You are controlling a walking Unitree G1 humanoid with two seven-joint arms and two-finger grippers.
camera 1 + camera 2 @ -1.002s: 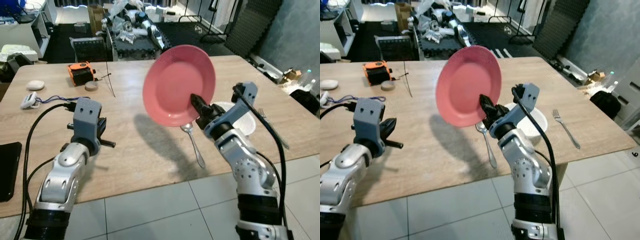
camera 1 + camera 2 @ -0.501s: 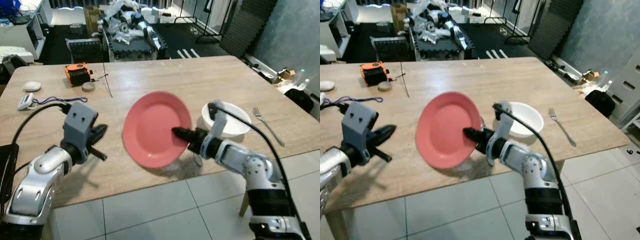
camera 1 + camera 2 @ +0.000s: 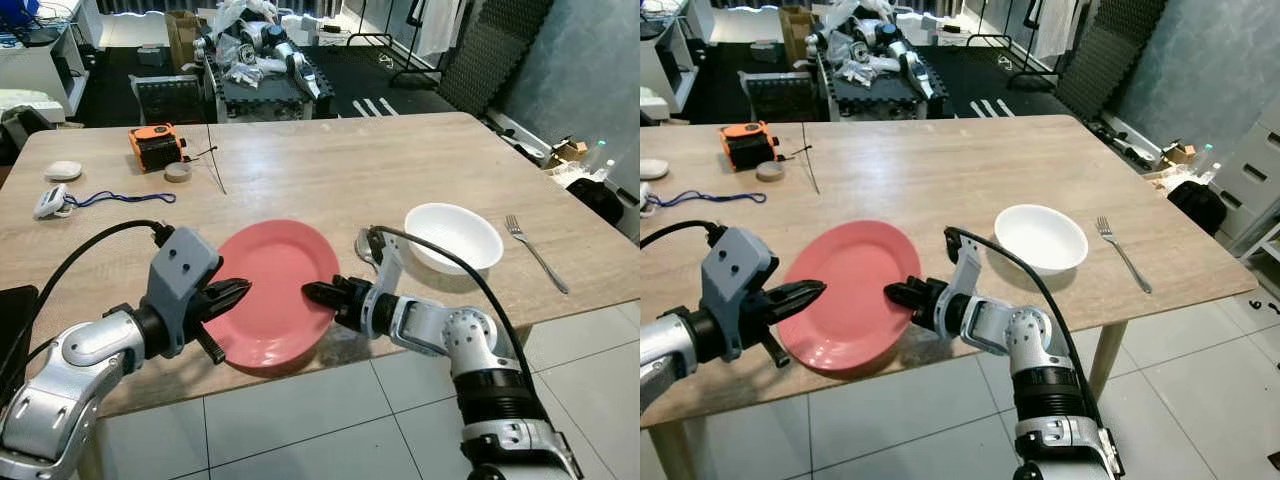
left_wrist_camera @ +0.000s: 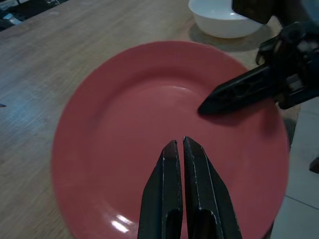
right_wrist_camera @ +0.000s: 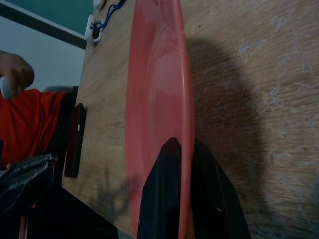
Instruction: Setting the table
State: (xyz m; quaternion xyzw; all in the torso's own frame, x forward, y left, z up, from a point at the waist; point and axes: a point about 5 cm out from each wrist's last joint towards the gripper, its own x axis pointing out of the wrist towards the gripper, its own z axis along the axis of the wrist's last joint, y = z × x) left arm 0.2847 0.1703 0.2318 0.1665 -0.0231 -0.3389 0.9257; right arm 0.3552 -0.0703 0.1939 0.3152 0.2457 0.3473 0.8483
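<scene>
A pink plate [image 3: 272, 300] lies almost flat and slightly tilted, low over the wooden table [image 3: 330, 170] at its front edge. I cannot tell whether it touches the wood. My right gripper [image 3: 312, 292] is shut on the plate's right rim, one finger above and one below it [image 5: 182, 142]. My left gripper [image 3: 240, 288] hovers over the plate's left half, its two fingers pressed together with nothing between them [image 4: 179, 143]. A white bowl [image 3: 453, 235] sits to the right of the plate, and a fork [image 3: 537, 253] lies beyond it.
An orange device [image 3: 158, 145], a small tape roll [image 3: 178, 172] and white gadgets on a blue cord [image 3: 50, 200] lie at the table's far left. A black phone [image 3: 15, 315] is at the left edge. A person in red [image 5: 20, 114] is beside the table.
My right gripper brought the plate down from upright in the air to nearly flat at the table's front. My left gripper swung right until it was over the plate.
</scene>
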